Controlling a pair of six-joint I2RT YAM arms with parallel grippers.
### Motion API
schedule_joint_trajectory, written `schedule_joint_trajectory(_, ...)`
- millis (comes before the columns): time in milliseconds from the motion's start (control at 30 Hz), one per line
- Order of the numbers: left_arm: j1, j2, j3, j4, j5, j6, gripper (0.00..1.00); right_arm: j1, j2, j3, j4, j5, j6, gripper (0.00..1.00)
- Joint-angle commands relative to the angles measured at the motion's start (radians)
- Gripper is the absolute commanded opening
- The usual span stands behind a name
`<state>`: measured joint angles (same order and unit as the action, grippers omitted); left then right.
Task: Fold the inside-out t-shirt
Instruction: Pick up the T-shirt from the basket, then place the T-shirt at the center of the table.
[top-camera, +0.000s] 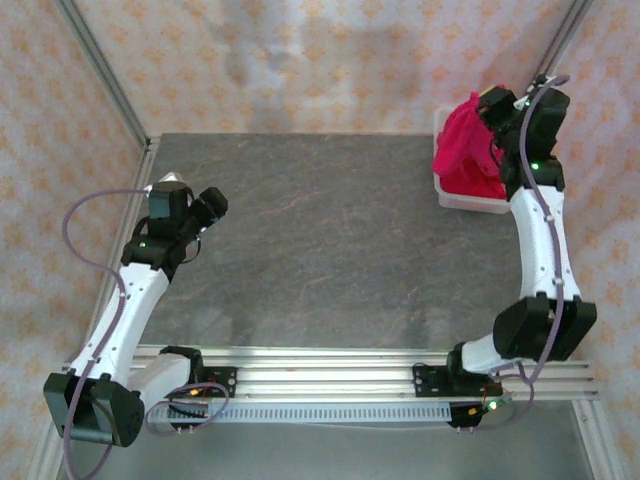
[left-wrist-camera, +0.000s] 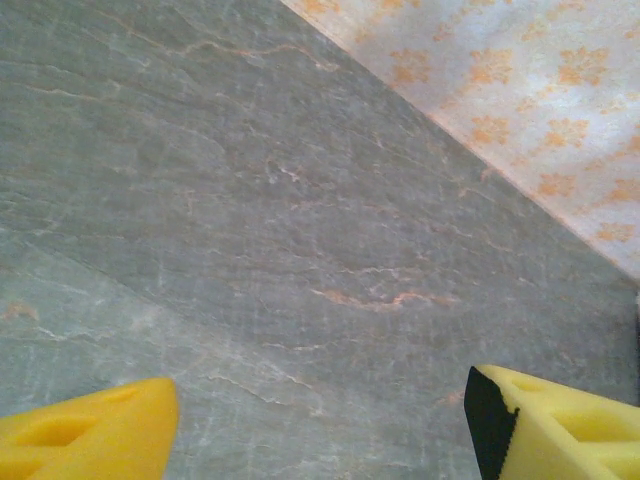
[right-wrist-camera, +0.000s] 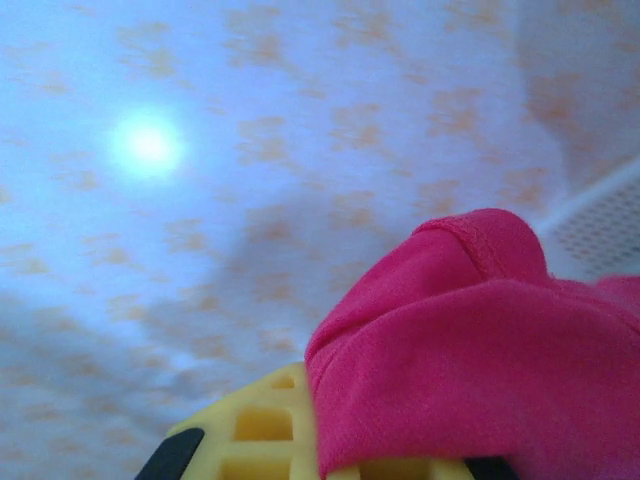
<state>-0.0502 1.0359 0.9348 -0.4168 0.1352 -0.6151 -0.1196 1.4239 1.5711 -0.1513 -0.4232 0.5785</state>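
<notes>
I see R gripper (top-camera: 488, 118) clamped on t-shirt (top-camera: 462, 150) at basket (top-camera: 470, 204); L gripper (left-wrist-camera: 320, 420) jaws apart, holding nothing, over table (left-wrist-camera: 250, 200).

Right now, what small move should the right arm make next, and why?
Probably lift the shirt up and out of the basket toward the table. The right gripper is shut on a bunch of the shirt, most of which hangs over the basket at the far right corner; the left gripper hangs open above the table.
</notes>
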Motion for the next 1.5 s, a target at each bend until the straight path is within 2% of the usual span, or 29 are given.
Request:
schedule_joint_trajectory(0, 0.004, -0.022, 0.003, -0.009, 0.063, -0.020, 0.77, 0.042, -0.122, 0.075, 0.096, -0.085, -0.003, 0.00)
schedule_joint_trajectory(167, 0.004, -0.024, -0.008, 0.031, 0.131, -0.020, 0.76, 0.138, -0.175, 0.174, 0.017, -0.132, -0.020, 0.00)
schedule_joint_trajectory(300, 0.004, -0.020, -0.010, 0.042, 0.144, -0.023, 0.75, 0.274, -0.170, 0.227, -0.023, -0.163, -0.050, 0.00)
schedule_joint_trajectory(533, 0.004, 0.002, -0.044, 0.098, 0.170, -0.061, 0.73, 0.578, -0.075, 0.132, -0.033, -0.065, -0.139, 0.00)
schedule_joint_trajectory(667, 0.003, 0.013, -0.047, 0.090, 0.192, -0.053, 0.72, 0.663, 0.044, 0.043, -0.026, 0.032, -0.096, 0.00)
schedule_joint_trajectory(700, 0.003, 0.011, -0.051, 0.090, 0.195, -0.049, 0.72, 0.669, 0.084, 0.030, -0.029, 0.043, -0.068, 0.00)
schedule_joint_trajectory(733, 0.003, 0.006, -0.061, 0.095, 0.202, -0.045, 0.72, 0.672, 0.133, 0.027, -0.042, 0.036, -0.039, 0.06)
schedule_joint_trajectory(767, 0.001, 0.000, -0.074, 0.105, 0.210, -0.044, 0.72, 0.673, 0.184, 0.042, -0.079, 0.023, -0.017, 0.23)
schedule_joint_trajectory(800, -0.003, -0.005, -0.086, 0.115, 0.216, -0.045, 0.72, 0.671, 0.232, 0.072, -0.133, 0.010, -0.014, 0.35)
schedule_joint_trajectory(833, -0.010, -0.011, -0.099, 0.124, 0.220, -0.044, 0.72, 0.667, 0.285, 0.121, -0.211, -0.005, -0.026, 0.45)
schedule_joint_trajectory(867, -0.023, -0.015, -0.112, 0.130, 0.224, -0.043, 0.72, 0.658, 0.321, 0.165, -0.286, -0.020, -0.037, 0.52)
schedule_joint_trajectory(933, -0.063, -0.016, -0.130, 0.136, 0.215, -0.038, 0.72, 0.624, 0.342, 0.173, -0.344, -0.044, -0.039, 0.60)
schedule_joint_trajectory(1033, -0.154, 0.002, -0.150, 0.143, 0.176, -0.029, 0.73, 0.556, 0.263, 0.026, -0.284, -0.049, -0.029, 0.70)
schedule_joint_trajectory(1167, -0.248, 0.088, -0.162, 0.158, 0.123, -0.026, 0.73, 0.491, 0.131, -0.195, -0.278, -0.006, -0.061, 0.73)
schedule_joint_trajectory(1333, -0.316, 0.259, -0.111, 0.213, 0.133, -0.031, 0.73, 0.486, 0.023, -0.414, -0.323, 0.008, -0.087, 0.66)
schedule_joint_trajectory(1467, -0.358, 0.421, -0.013, 0.218, 0.127, -0.015, 0.72, 0.487, -0.051, -0.571, -0.328, 0.012, -0.086, 0.65)
